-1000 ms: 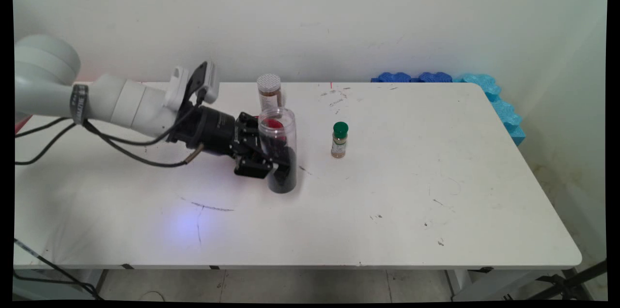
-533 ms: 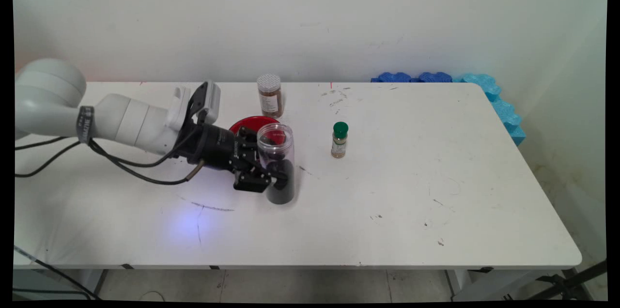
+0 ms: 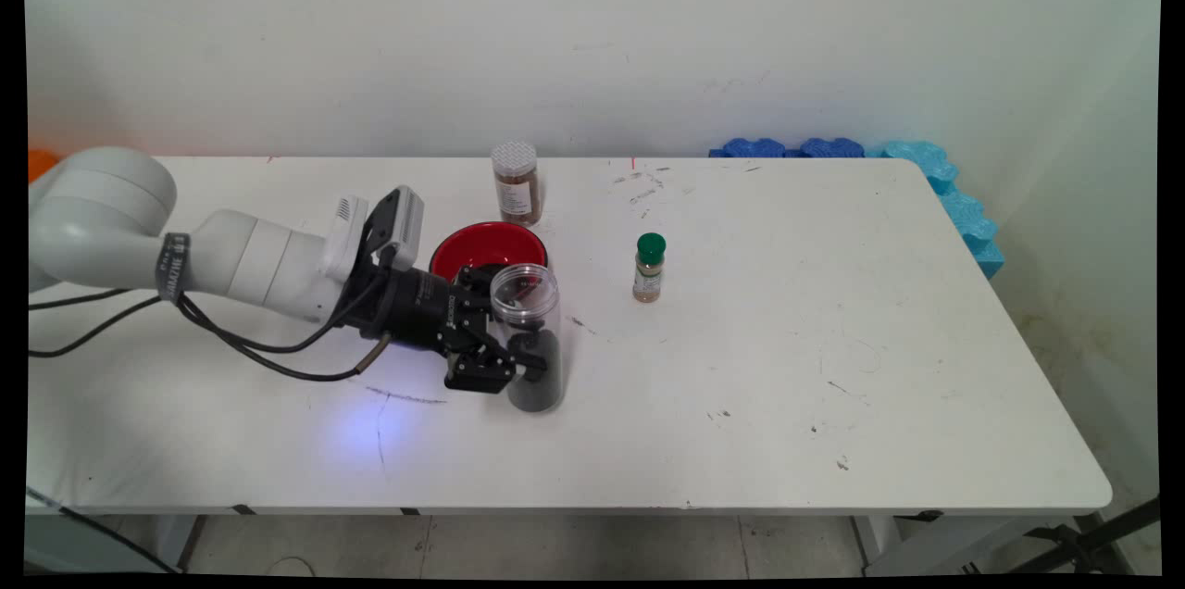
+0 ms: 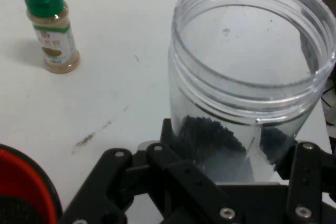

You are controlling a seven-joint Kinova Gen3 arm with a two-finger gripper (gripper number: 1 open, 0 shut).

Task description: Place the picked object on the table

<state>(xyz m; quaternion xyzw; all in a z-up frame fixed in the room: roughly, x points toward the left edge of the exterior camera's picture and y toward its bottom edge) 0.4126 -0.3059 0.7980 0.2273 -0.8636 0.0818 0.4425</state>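
My gripper [image 3: 530, 357] is shut on a clear open-topped plastic jar [image 3: 528, 293] with dark granules in its lower part. The jar is upright, its base at or just above the table left of the middle. In the hand view the jar [image 4: 247, 77] fills the right side and my gripper [image 4: 236, 169] clasps its lower half. Just behind the jar sits a red bowl [image 3: 486, 244]. In the hand view the red bowl [image 4: 21, 187] shows at the lower left with something dark inside.
A spice jar with a white lid [image 3: 516, 183] stands behind the bowl. A small green-capped spice bottle [image 3: 649, 268], also seen as the green-capped bottle [image 4: 50, 22] in the hand view, stands to the jar's right. Blue foam pieces [image 3: 935, 177] line the table's far right corner.
The arm has carried the jar down and toward the table's near side, keeping it upright. The red bowl behind it has come into full view.
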